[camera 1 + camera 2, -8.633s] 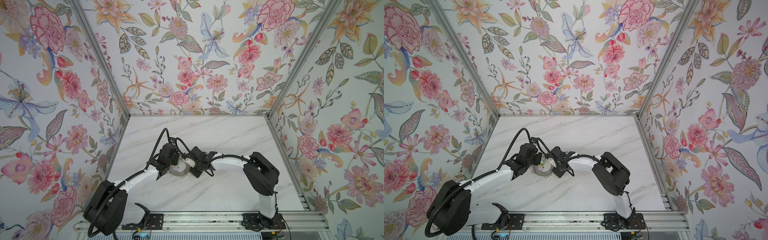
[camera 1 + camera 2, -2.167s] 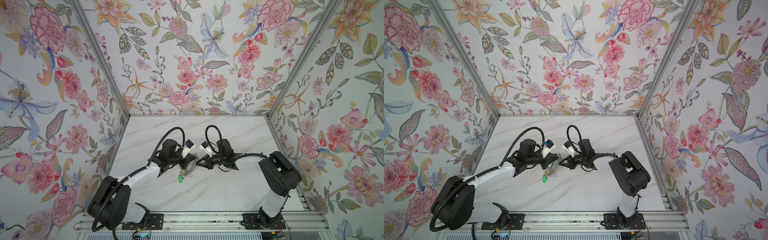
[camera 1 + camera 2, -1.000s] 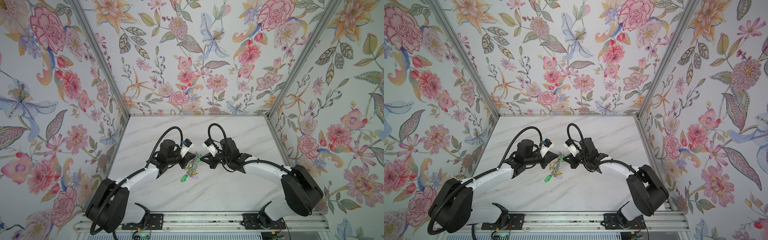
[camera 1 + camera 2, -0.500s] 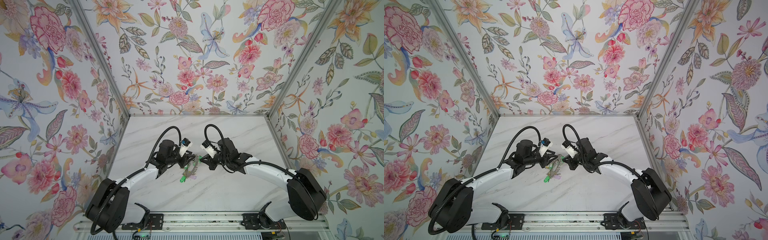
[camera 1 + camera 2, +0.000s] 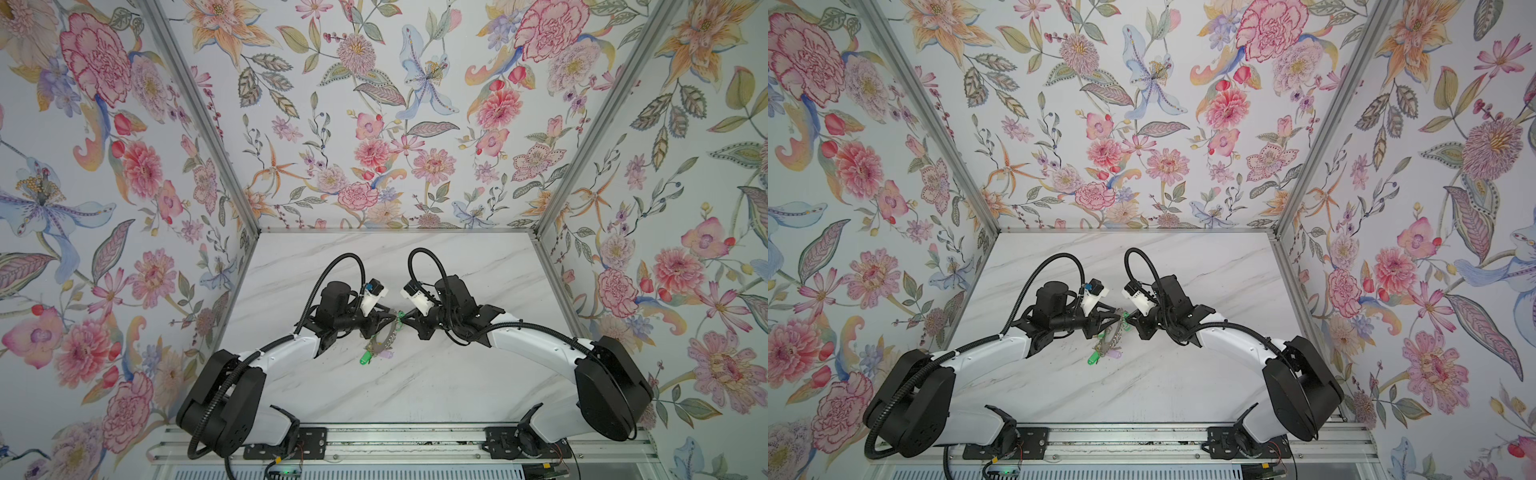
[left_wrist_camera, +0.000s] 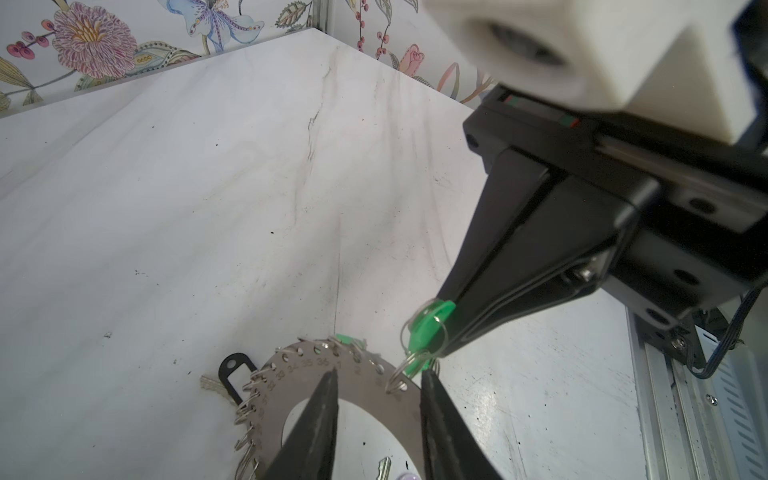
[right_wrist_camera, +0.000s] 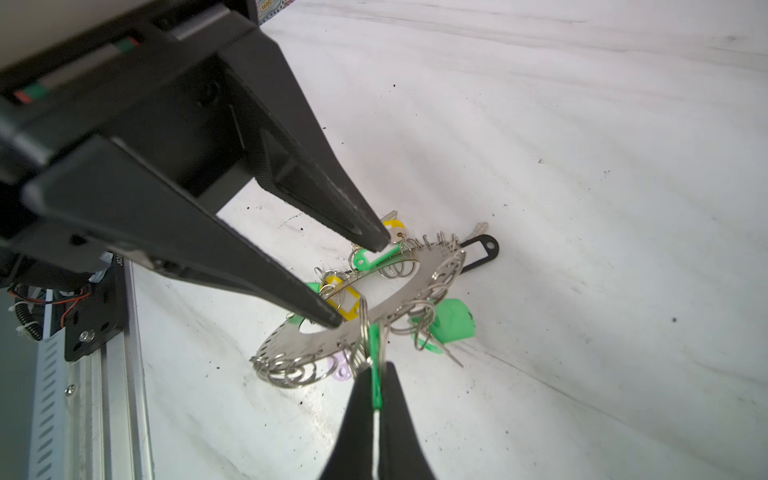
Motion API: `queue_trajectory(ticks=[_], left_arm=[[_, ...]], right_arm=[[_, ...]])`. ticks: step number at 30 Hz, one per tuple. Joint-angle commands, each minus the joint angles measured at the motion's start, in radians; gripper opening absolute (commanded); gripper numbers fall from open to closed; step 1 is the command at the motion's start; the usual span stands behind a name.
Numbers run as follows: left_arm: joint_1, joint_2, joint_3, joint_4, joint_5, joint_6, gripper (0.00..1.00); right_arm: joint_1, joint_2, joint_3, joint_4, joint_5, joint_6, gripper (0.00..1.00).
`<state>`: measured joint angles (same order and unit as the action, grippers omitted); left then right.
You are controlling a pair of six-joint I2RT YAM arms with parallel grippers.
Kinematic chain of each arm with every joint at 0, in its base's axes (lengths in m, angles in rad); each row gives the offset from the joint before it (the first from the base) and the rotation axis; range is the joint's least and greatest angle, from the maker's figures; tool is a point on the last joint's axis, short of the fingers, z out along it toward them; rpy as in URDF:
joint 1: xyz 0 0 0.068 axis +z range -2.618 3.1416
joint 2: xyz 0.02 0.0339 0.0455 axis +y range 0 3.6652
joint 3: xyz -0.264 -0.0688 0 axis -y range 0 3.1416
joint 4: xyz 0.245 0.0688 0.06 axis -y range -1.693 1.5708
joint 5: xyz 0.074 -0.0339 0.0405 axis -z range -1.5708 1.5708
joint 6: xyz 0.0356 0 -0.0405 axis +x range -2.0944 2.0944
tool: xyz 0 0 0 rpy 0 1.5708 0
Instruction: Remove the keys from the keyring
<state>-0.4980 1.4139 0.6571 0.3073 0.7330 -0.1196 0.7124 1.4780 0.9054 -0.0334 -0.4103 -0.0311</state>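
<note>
Keyring [image 6: 299, 372] — flat, grey, loop-fringed

Top views look down from above; both wrist cameras closely face the keyring [image 6: 291, 374].

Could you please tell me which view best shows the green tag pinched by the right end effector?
Left wrist view: the green tag shows its broad face, close up. The right wrist view shows it edge-on; both top views, a speck.

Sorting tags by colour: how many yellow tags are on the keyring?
2. One yellow tag lies by one fingertip of the left tool, the other by its second fingertip, both at the keyring. More may be hidden underneath.
</note>
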Motion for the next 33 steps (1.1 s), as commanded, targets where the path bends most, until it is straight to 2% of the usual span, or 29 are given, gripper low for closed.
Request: queue_trajectory(ticks=[1, 6, 10, 14, 17, 20, 33], left_arm=[[-0.007, 0.036, -0.012, 0.058, 0.036, -0.026, 0.36], [-0.009, 0.067, -0.01, 0.104, 0.056, -0.051, 0.34], [-0.014, 0.071, -0.016, 0.147, 0.065, -0.072, 0.29], [-0.018, 0.074, -0.002, 0.161, 0.084, -0.083, 0.15], [-0.019, 0.063, -0.014, 0.187, 0.074, -0.088, 0.08], [-0.018, 0.046, -0.007, 0.14, 0.045, -0.062, 0.02], [-0.015, -0.03, -0.045, 0.145, 0.006, -0.062, 0.0]], right_arm=[[0.003, -0.033, 0.028, 0.012, -0.006, -0.026, 0.0], [0.0, -0.045, 0.021, 0.014, -0.014, -0.025, 0.0], [-0.001, -0.041, 0.028, 0.006, -0.024, -0.023, 0.0], [-0.009, -0.035, 0.019, 0.031, -0.029, -0.013, 0.0], [-0.013, -0.031, 0.03, 0.016, -0.018, -0.013, 0.0], [-0.025, -0.028, 0.029, 0.02, -0.016, -0.009, 0.0], [-0.048, -0.012, 0.011, 0.007, -0.003, 0.006, 0.0]])
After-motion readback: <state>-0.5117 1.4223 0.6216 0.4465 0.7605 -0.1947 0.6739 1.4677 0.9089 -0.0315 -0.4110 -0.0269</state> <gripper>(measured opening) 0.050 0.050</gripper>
